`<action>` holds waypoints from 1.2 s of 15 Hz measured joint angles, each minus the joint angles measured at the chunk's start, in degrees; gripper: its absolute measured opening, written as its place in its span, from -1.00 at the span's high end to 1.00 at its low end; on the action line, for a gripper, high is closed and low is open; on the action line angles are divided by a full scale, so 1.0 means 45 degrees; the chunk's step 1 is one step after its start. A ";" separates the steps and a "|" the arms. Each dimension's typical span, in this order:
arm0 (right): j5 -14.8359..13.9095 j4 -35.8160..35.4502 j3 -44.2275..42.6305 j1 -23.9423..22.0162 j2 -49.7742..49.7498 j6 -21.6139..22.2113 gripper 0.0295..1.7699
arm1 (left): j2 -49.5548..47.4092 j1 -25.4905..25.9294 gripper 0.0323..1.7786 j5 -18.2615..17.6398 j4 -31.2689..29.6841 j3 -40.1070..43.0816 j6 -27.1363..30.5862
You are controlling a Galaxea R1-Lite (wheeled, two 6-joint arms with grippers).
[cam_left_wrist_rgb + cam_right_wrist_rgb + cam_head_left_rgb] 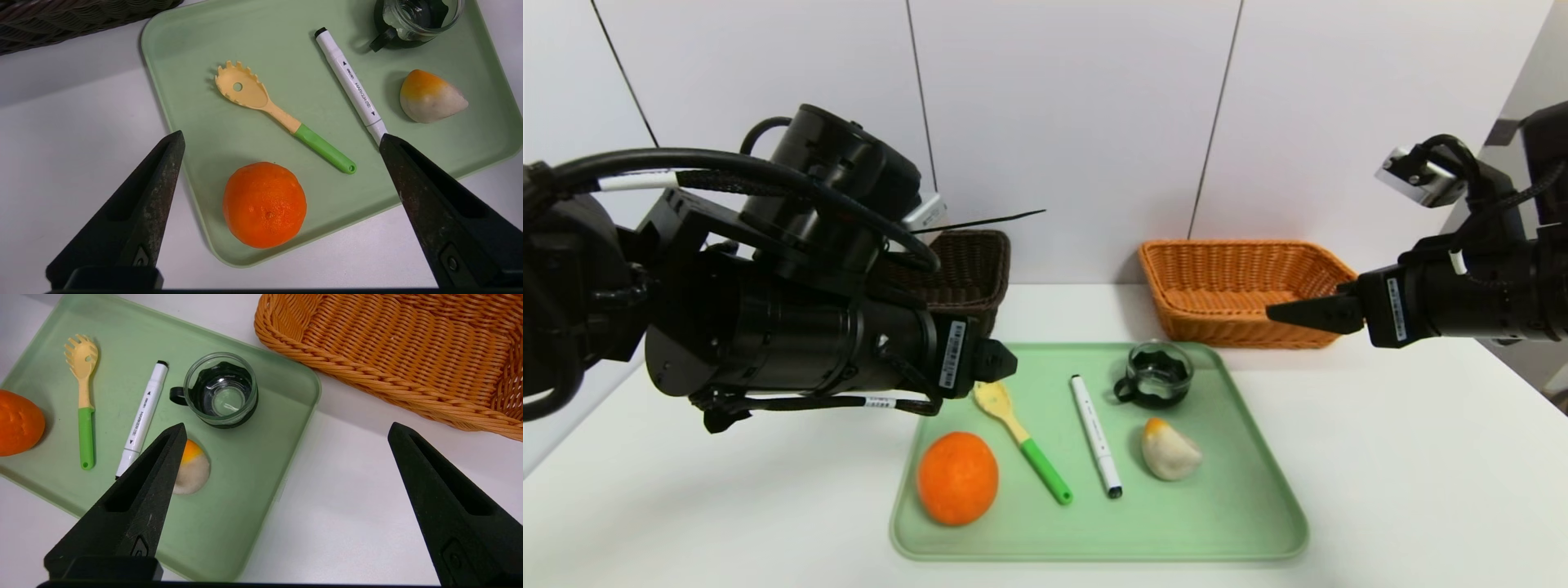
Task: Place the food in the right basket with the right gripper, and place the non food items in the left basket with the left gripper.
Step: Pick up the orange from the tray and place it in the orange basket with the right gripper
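Note:
On a green tray (1241,506) lie an orange (957,478), a yellow pasta spoon with a green handle (1021,437), a white marker (1096,435), a glass cup (1156,374) and a white food piece with an orange tip (1168,451). My left gripper (281,138) hangs open above the tray's left side, with the orange (264,205) and the spoon (282,118) below it. Open and empty, my right gripper (287,428) hovers over the table beside the tray's right edge. One of its fingers partly covers the food piece (192,469).
A dark brown basket (964,269) stands behind the tray's left corner, partly hidden by my left arm. An orange wicker basket (1233,286) stands behind the tray's right corner, just beyond my right gripper (1290,313). White table lies on both sides of the tray.

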 joint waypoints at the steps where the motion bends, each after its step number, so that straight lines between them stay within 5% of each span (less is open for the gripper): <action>1: -0.0005 0.0005 -0.0024 0.0065 0.0100 -0.0011 -0.92 | -0.0024 -0.0008 -0.90 0.0019 0.0068 0.0016 -0.0005; 13: 0.0011 -0.0041 -0.0374 0.2425 0.1620 0.0027 -0.92 | -0.2132 0.1750 -0.90 0.0433 0.1268 0.0672 -0.0049; 18: 0.0030 -0.1894 -0.0796 0.4077 0.2446 0.0027 -0.92 | -0.3370 0.3459 -0.90 0.0520 0.1718 0.1444 0.0062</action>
